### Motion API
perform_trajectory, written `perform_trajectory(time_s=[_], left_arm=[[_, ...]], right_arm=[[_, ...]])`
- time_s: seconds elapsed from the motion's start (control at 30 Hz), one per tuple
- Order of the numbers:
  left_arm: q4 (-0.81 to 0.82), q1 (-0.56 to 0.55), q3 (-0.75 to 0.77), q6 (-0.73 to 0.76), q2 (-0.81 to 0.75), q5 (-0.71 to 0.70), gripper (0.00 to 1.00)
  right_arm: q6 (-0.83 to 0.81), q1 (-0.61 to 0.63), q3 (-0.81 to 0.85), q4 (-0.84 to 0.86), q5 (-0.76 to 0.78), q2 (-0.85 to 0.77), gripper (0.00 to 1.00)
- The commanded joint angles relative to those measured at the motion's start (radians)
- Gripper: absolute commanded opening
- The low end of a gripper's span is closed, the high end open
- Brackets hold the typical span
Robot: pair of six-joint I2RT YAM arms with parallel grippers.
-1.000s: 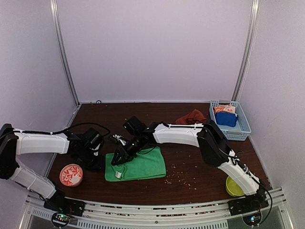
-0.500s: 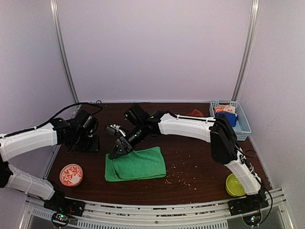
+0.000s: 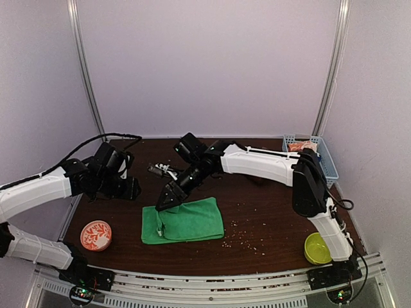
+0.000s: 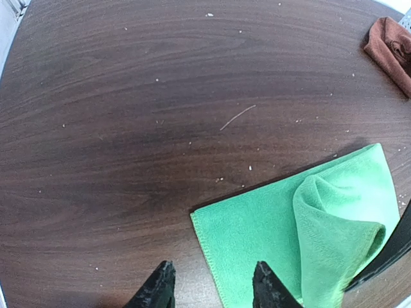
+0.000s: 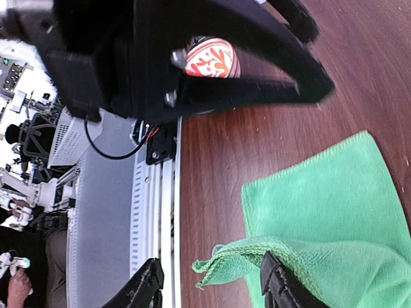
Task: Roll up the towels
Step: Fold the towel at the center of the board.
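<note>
Top external view, nearest you: two bowls, a red patterned bowl (image 3: 96, 235) at near left and a yellow-green bowl (image 3: 316, 249) at near right by the right arm's base; between them on the table (image 3: 257, 205) lies one green towel (image 3: 189, 223), folded in layers with the top layer's left end lifted back; crumbs dot the wood just right of it. Your right gripper (image 5: 212, 289) hangs over that lifted end, jaws well apart; the fold lies between the fingertips but is not pinched. Your left gripper (image 4: 212, 292) hovers above the wood near the towel's left edge, jaws partly apart, holding nothing. Farther back, one brown towel (image 4: 392, 42) lies bunched; the left wrist frame cuts it off, and from above the right arm hides it; one blue basket (image 3: 331, 168) sits at far right, its contents hard to make out.
</note>
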Motion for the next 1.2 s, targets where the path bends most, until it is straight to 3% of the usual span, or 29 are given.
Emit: perform_trajectory(time_s=[0.0,0.4,0.73,0.8,0.9,1.0,1.1,1.17], left_arm=[[0.042,0.001,-0.032,-0.004,-0.020,0.005,0.42],[-0.056,0.001,-0.016,-0.049,-0.167,-0.112,0.43],[-0.146,0.001,0.036,-0.058,-0.257,-0.134,0.38],[-0.155,0.002,0.033,-0.050,-0.280,-0.130,0.33],[-0.160,0.002,0.021,-0.040,-0.307,-0.146,0.27],[-0.163,0.002,0.025,-0.030,-0.288,-0.142,0.26],[-0.163,0.002,0.021,-0.035,-0.243,-0.132,0.24],[-0.160,0.001,0.013,-0.045,-0.225,-0.129,0.22]], right_arm=[[-0.004,0.070,0.124,-0.014,0.109,0.072,0.53],[0.001,0.164,0.254,0.060,0.441,0.218,0.52],[-0.026,0.173,0.259,0.132,0.572,0.250,0.37],[-0.039,0.174,0.255,0.115,0.557,0.251,0.28],[-0.072,0.173,0.247,0.096,0.550,0.237,0.00],[-0.097,0.175,0.230,0.087,0.498,0.207,0.01],[-0.108,0.174,0.228,0.062,0.442,0.155,0.29],[-0.115,0.173,0.209,0.065,0.439,0.105,0.40]])
